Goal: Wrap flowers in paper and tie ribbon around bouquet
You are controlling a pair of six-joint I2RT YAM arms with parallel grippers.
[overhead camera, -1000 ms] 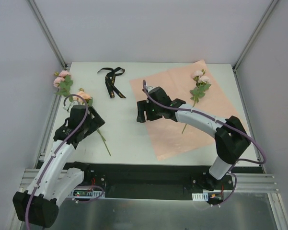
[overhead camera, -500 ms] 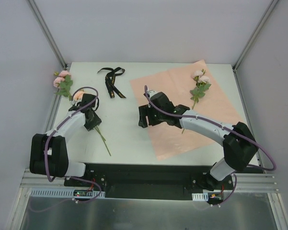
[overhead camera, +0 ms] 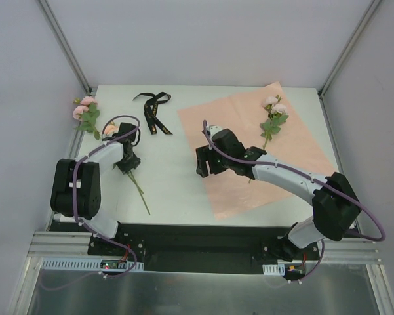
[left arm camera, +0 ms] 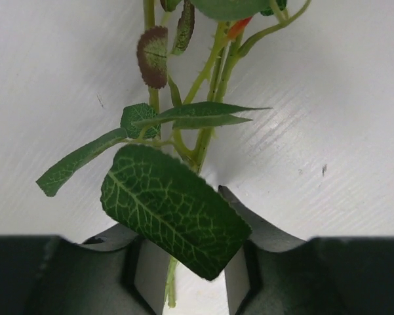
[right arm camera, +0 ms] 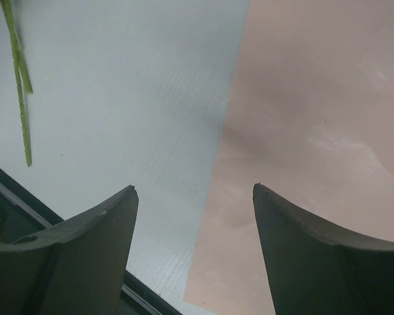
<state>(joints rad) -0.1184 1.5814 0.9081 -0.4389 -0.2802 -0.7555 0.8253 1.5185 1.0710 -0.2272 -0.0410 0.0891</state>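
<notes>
I see the whole table (overhead camera: 177,184) from high behind its near edge, looking down. Both wrist views hug it, facing down (the right shares an edge of the paper (right arm camera: 315,131) with overhead).

pink paper (overhead camera: 301,141), blk ribbon (overhead camera: 154,115), pale-pink flowers (overhead camera: 273,113) w/ grn leaves (left arm camera: 174,210)

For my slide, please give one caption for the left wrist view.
Left pincer straddling the stalk of a flower on the table, a big leaf across the gap.
</notes>
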